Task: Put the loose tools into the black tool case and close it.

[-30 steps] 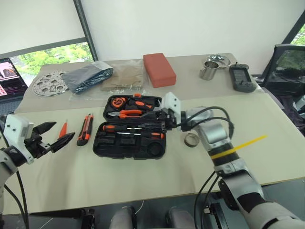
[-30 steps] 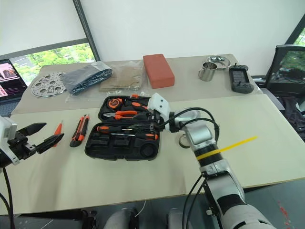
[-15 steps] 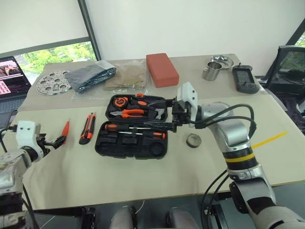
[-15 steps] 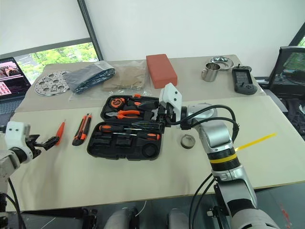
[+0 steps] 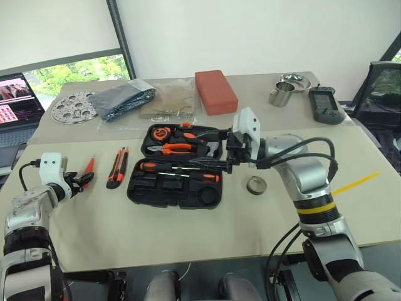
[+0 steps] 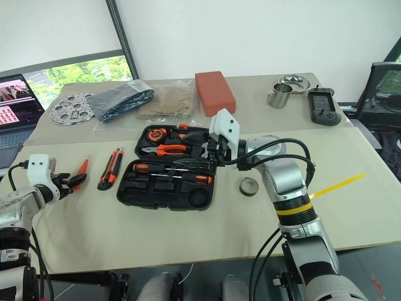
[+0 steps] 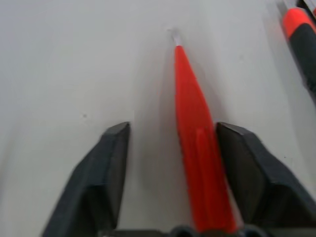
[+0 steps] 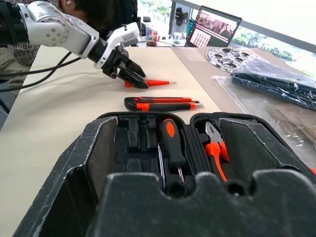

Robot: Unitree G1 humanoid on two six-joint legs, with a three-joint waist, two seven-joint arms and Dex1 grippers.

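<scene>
The thin all-orange screwdriver [image 7: 197, 148] is lying on the table [image 5: 188, 232] between the two fingers of our left gripper [image 5: 80, 182]. We are seeing those fingers standing apart on either side of its handle, with one finger [image 7: 252, 168] close against it and the other [image 7: 98, 173] clear of it, so nothing is clamped yet. Just beyond that gripper, toward the case, the orange-and-black utility knife [image 5: 116, 168] is lying flat. Further along, the black tool case [image 5: 178, 166] is sitting open, with two screwdrivers [image 5: 182, 172] resting in its slots, and the pliers [image 5: 172, 149] and tape measure [image 5: 161, 133] sitting in its far half. Our right gripper [image 5: 230, 155] is hovering at the case's far edge, pointing across it; its fingers are standing apart. The small dark tape roll [image 5: 255, 184] is lying on the table just beside that arm, outside the case.
</scene>
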